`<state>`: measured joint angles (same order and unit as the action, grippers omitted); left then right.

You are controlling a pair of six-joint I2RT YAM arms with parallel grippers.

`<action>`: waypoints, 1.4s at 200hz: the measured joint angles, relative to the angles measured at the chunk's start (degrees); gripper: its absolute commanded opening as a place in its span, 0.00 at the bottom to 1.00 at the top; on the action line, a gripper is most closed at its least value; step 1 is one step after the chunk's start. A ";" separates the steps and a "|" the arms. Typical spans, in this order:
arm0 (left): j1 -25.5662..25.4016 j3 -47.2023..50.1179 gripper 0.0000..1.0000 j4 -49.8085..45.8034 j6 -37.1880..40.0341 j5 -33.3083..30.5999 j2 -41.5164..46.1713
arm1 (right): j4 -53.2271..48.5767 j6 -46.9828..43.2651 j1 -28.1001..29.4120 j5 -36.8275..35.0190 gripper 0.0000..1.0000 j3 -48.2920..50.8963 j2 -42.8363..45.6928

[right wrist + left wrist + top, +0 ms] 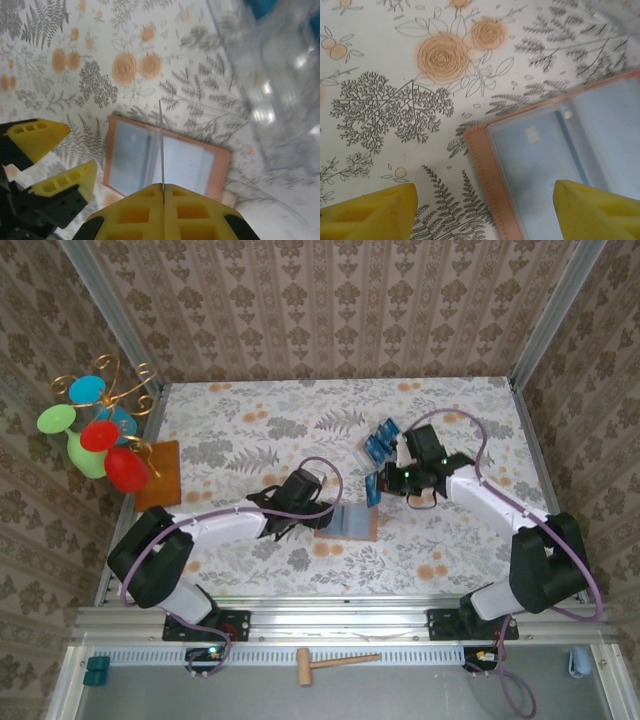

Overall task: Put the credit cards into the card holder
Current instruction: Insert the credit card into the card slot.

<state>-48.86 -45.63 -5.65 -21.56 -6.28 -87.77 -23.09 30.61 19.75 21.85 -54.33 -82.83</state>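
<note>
right end effector (384, 484) — grips card (372, 491) | card holder (350, 523) open

Laboratory robot test cell, dressed as a home room. Evidence: aluminium frame posts (562, 310), wallpaper panels (330, 310) far, left and right, floral table covering (250, 430), slotted mounting rail (330, 625) near.

card holder (560, 160): stitched leather-like rim, glossy plastic pockets | tray (280, 85): clear glossy plastic | table (370, 60): matt print

The left arm (215, 525) and right arm (490, 502) are white tubes with bulky black joints, a purple cable (450, 413) looping along each. The left gripper (485, 202) and right gripper (163, 187) have yellow fingers (145, 212) with square hollows. Black bases (222, 625) sit at six o'clock.
</note>
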 measured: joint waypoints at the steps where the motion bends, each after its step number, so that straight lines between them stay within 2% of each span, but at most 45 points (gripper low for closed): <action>1: -0.04 -0.02 0.73 -0.11 0.07 -0.07 -0.09 | 0.39 0.26 0.00 0.11 0.00 0.37 0.04; 27: -1.05 -0.22 0.73 -1.88 1.20 -1.38 -1.51 | 12.46 8.59 0.83 1.92 0.00 12.28 2.45; 48: -1.81 -0.35 0.73 -2.47 1.92 -2.29 -2.34 | 20.70 13.33 2.19 2.16 0.00 18.32 4.94; 103: -2.86 -0.66 0.73 -2.82 2.19 -4.15 -3.43 | 36.57 20.76 4.98 1.92 0.00 25.68 7.06; 177: -2.93 -0.66 0.73 -3.08 2.16 -5.14 -4.46 | 48.22 23.28 6.80 2.01 0.00 26.97 0.94; 280: -3.56 -0.48 0.73 -3.06 2.10 -5.57 -4.52 | 55.78 23.78 6.80 2.67 0.00 29.46 -4.61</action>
<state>-52.42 -46.11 -8.71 -19.46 -11.86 -92.29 32.69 54.39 26.55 24.51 -24.86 -87.44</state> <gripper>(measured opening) 0.733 0.040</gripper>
